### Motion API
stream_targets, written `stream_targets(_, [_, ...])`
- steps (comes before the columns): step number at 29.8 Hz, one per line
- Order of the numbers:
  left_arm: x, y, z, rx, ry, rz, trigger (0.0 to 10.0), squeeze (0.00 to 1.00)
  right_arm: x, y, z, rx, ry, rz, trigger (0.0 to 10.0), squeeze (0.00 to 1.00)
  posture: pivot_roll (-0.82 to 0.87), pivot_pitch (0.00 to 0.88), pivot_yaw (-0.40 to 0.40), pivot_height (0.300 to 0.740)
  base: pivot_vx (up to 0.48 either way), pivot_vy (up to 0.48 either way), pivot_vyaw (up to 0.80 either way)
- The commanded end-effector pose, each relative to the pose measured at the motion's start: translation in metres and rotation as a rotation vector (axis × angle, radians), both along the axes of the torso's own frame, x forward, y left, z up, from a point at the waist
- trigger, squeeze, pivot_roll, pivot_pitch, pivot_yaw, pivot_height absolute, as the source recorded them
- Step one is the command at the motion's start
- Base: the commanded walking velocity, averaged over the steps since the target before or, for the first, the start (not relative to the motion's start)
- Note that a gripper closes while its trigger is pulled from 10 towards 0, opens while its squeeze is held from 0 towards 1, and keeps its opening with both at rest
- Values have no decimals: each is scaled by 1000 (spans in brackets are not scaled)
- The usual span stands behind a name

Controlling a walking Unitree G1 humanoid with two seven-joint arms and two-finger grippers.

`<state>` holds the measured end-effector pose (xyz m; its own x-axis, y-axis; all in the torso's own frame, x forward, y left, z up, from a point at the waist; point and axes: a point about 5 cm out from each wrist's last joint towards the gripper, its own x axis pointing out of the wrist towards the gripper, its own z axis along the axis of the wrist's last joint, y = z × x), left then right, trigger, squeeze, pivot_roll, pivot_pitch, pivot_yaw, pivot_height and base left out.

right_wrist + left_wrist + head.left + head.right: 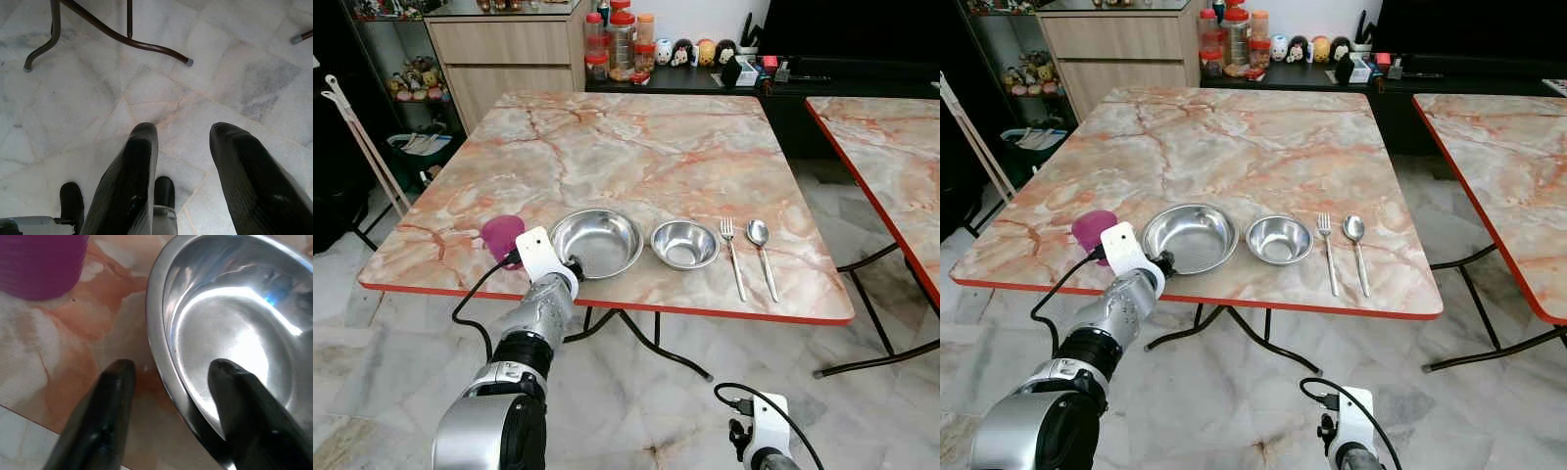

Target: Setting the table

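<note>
At the table's near edge, the left gripper (pixel 168 377) (fingers apart) straddles the large steel bowl's (pixel 597 241) rim.

I see a marble-patterned table (pixel 636 147) with red edging, near its front edge a purple cup (pixel 501 236), large steel bowl (pixel 596 242), small steel bowl (pixel 684 244), fork (pixel 733 257), spoon (pixel 762 253)

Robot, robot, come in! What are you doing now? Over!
Left gripper open, fingers straddling big bowl's rim. Right gripper idle over floor. Purple cup close beside.
</note>
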<state>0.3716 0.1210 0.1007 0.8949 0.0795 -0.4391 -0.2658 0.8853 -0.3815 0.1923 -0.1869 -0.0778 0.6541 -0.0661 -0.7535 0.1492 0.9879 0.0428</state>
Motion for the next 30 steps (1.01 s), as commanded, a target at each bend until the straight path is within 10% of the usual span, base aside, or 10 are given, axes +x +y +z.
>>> stream_targets(1, [-1, -1, -3, -21, 29, -15, 0, 0, 1, 0, 0, 1, 3, 4, 10000, 0, 23, 0, -4, 740, 0, 0, 0])
stream_targets(30, [-8, 10, -9, -87, 30, 20, 0, 0, 3, 3, 1, 11, 4, 0, 10000, 0, 39, 0, -7, 740, 0, 0, 0])
